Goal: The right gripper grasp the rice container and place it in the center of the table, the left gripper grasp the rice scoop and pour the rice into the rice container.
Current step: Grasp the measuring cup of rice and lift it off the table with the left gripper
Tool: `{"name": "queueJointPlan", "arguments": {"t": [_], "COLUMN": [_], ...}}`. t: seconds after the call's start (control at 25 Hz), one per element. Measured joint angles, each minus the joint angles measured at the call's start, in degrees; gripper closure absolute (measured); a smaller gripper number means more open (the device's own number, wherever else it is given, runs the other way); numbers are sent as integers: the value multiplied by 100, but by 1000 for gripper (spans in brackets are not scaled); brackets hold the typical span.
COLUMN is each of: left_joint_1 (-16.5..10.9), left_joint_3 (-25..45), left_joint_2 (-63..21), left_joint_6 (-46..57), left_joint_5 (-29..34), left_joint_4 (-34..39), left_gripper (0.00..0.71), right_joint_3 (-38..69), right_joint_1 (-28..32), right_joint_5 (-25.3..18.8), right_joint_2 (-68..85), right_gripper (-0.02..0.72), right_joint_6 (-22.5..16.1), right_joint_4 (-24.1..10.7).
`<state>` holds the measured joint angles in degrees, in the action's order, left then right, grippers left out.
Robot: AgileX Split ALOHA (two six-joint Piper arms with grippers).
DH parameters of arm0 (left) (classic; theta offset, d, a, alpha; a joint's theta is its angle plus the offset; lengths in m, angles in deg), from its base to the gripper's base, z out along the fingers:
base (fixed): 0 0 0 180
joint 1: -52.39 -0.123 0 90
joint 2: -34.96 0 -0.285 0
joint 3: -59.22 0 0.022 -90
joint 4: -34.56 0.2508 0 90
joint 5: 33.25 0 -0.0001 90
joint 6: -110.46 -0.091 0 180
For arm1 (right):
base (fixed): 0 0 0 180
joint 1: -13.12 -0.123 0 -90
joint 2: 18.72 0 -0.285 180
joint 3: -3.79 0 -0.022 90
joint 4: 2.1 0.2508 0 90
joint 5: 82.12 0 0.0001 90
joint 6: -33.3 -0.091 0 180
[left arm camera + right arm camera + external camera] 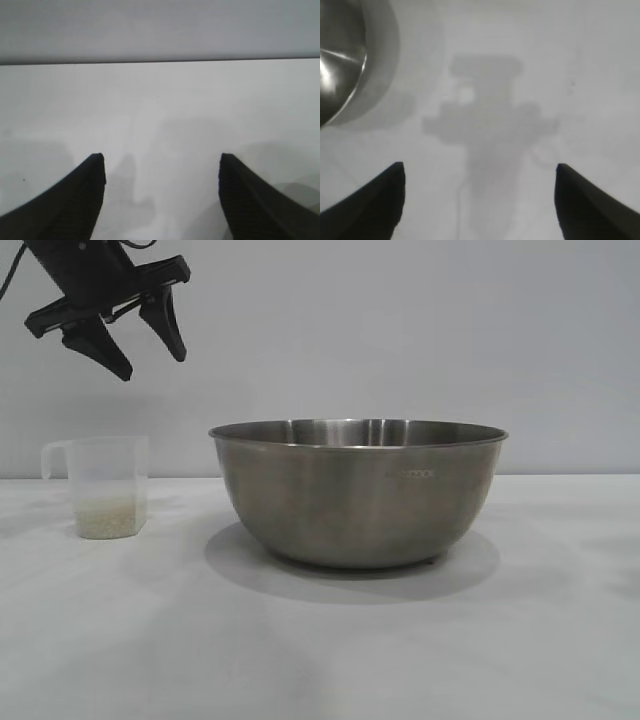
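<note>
claws first: the left gripper point(150, 355) hangs in the upper left of the exterior frame, well above the table point(320, 660), its two black fingers point(168, 325) spread apart and slanting down to the right with nothing between them. in its own wrist view the left gripper point(162, 165) shows two dark fingertips point(90, 175) at the lower corners of the frame, a wide gap between them, and only bare white table point(160, 110) and soft shadows ahead, up to the table's far edge.

the right gripper point(480, 172) appears only in its own wrist view. its fingers point(390, 185) stand wide apart at the lower corners and hold nothing. it looks almost straight down on the table point(580, 60), where its own grey shadow lies in the middle of the frame.

the bowl point(340, 55) cuts into the upper left corner of that view, clear of the fingers. in the exterior frame the bowl point(358, 490) sits upright on the table at about the centre, a shadow spread under it. no gripper touches it.

the scoop point(102, 485) stands upright at the left of that frame, well apart from the bowl and below the left gripper, its handle toward the left edge. the rice point(105, 515) forms a pale layer in its bottom.
</note>
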<state>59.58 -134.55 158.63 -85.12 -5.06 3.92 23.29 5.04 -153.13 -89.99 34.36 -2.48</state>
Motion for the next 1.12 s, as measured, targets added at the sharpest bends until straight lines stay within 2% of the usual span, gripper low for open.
{"name": "queueJointPlan", "arguments": {"t": [0.16,0.36,0.6,0.76,0.96,1.12], "left_joint_1": [0,0,0,0,0,0], "left_joint_3": [0,0,0,0,0,0], "left_joint_2": [0,0,0,0,0,0], "left_joint_6": [0,0,0,0,0,0], "left_joint_5": [3,3,3,3,3,3], "left_joint_4": [0,0,0,0,0,0], "left_gripper": [245,245,245,245,245,245], "right_joint_3": [759,1530,2131,2447,2839,2926], "right_joint_1": [0,0,0,0,0,0], "right_joint_5": [-20,-40,422,512,728,706], "right_joint_2": [1177,2767,4318,4955,5527,5887], "right_gripper": [141,141,141,141,141,141], "right_joint_6": [0,-12,-12,-22,-22,-22], "right_joint_4": [-178,-204,-204,-165,193,89]}}
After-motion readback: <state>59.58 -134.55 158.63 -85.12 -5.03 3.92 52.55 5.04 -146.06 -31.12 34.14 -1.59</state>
